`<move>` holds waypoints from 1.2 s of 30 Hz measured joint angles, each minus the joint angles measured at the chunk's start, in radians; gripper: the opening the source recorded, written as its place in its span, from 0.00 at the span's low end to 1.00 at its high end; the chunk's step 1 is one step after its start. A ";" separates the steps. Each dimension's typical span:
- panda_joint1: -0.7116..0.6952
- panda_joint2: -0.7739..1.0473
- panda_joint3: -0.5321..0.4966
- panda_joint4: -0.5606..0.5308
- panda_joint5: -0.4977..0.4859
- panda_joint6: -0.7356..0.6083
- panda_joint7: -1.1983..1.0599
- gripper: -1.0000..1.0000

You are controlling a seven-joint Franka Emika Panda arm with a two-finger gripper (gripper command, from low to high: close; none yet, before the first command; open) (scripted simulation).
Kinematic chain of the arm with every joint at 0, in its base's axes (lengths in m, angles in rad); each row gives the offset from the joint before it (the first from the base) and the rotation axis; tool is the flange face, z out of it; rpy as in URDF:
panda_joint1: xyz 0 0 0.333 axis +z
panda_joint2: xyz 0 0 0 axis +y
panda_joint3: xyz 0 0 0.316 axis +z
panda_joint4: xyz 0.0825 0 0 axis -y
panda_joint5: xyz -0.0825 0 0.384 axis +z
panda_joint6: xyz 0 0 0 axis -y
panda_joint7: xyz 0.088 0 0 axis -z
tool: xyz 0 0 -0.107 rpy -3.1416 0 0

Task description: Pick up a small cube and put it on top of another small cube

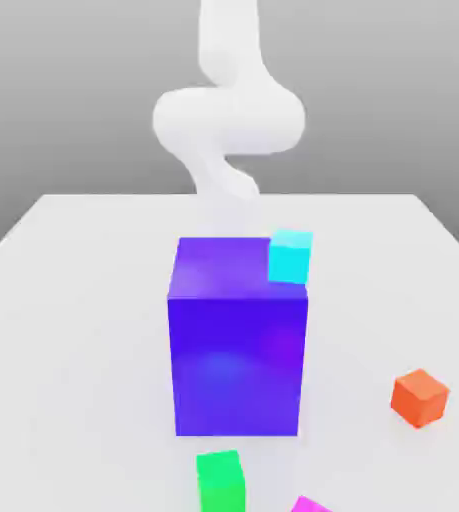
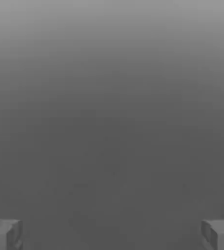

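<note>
A small cyan cube (image 1: pixel 291 256) shows at the upper right corner of a tall purple-blue block (image 1: pixel 238 340); I cannot tell whether it rests on the block. On the table's near side lie a small orange cube (image 1: pixel 419 397) at the exterior view's right, a green cube (image 1: pixel 219 480) in front of the block and a magenta cube (image 1: pixel 310 505) at the picture's edge. The white arm (image 1: pixel 228 120) rises behind the block. In the hand view my gripper (image 2: pixel 112 235) is open, its grey fingertips (image 2: pixel 4 234) far apart with nothing between them, facing plain grey.
The tall block stands in the middle of the white table (image 1: pixel 63 300) and hides what lies behind it. Bare tabletop stretches to both sides of the block.
</note>
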 joint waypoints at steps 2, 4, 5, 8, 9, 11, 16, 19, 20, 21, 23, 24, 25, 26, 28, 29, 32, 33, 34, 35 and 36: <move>0.024 0.077 -0.012 0.004 0.000 0.022 -0.053 0.50; 0.046 0.151 -0.024 0.008 0.001 0.042 -0.106 0.50; 0.059 0.187 -0.032 0.009 0.001 0.052 -0.131 0.50; 0.090 0.296 -0.048 0.015 0.008 0.082 -0.212 0.50; 0.102 0.332 -0.055 0.017 0.009 0.091 -0.238 0.50; 0.118 0.405 -0.062 0.021 0.016 0.111 -0.295 0.50; 0.144 0.586 -0.066 0.030 0.041 0.162 -0.439 0.50; 0.159 0.695 -0.061 0.035 0.052 0.191 -0.523 0.50; 0.163 0.731 -0.059 0.037 0.055 0.201 -0.551 0.50; 0.163 0.768 -0.056 0.039 0.057 0.211 -0.577 0.50; 0.162 0.840 -0.047 0.043 0.058 0.232 -0.629 0.50; 0.160 0.876 -0.042 0.044 0.057 0.242 -0.653 0.50; 0.160 0.912 -0.037 0.046 0.054 0.252 -0.677 0.50; 0.158 0.948 -0.032 0.048 0.050 0.262 -0.699 0.50; 0.158 1.020 -0.023 0.051 0.040 0.282 -0.743 0.50; 0.157 1.056 -0.018 0.053 0.032 0.293 -0.763 0.50; 0.154 1.165 -0.010 0.071 0.026 0.359 -0.785 0.50; 0.153 1.201 -0.008 0.078 0.027 0.386 -0.788 0.50; 0.151 1.236 -0.006 0.086 0.028 0.413 -0.790 0.00; 0.151 1.236 -0.006 0.086 0.028 0.413 -0.790 0.00; 0.151 1.236 -0.006 0.086 0.028 0.412 -0.790 0.00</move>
